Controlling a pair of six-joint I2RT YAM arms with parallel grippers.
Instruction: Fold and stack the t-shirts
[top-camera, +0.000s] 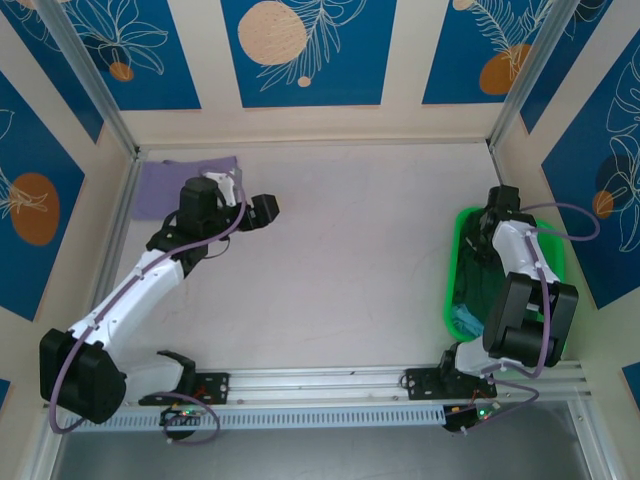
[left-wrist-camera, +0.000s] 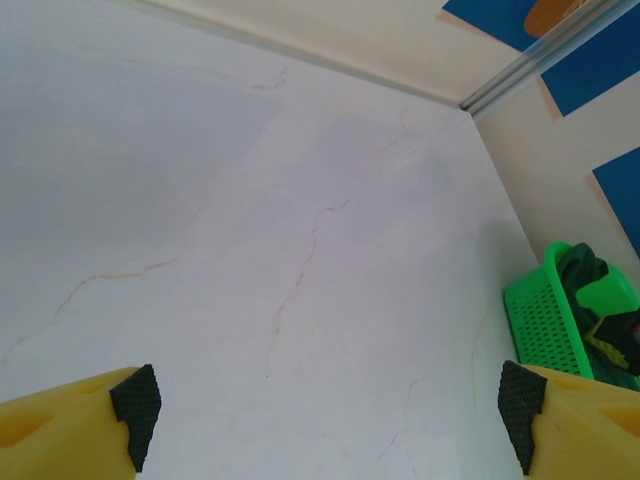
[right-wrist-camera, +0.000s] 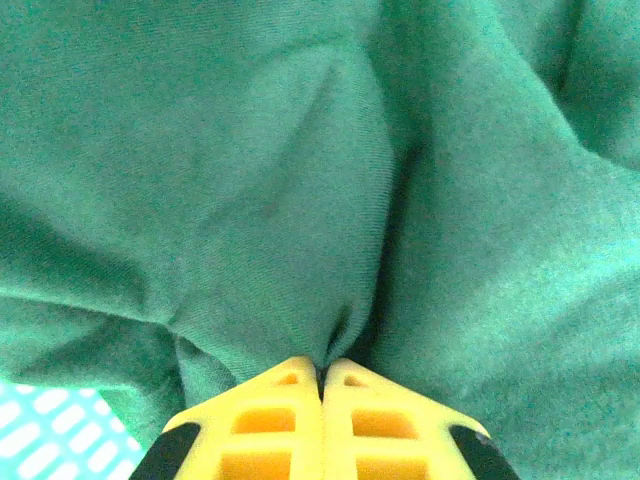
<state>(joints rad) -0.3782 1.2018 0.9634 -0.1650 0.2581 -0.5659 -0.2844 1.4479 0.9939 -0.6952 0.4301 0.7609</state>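
The right gripper has its two yellow fingers pressed tight together. A small pinch of the dark green t-shirt is caught at their tips, and the cloth puckers where they meet. This shirt lies crumpled in the green basket at the right side of the table. The right arm reaches down into the basket. A bit of light blue cloth peeks out there too; it may be another shirt.

The left gripper is wide open and holds nothing. It hangs over bare table, well apart from the basket. Just behind it, in the far left corner, the lavender t-shirt lies flat and looks folded.

So it seems one shirt is done. The green one has only been grabbed. It must be taken out, laid flat, folded and stacked. Whatever else is in the basket comes after.
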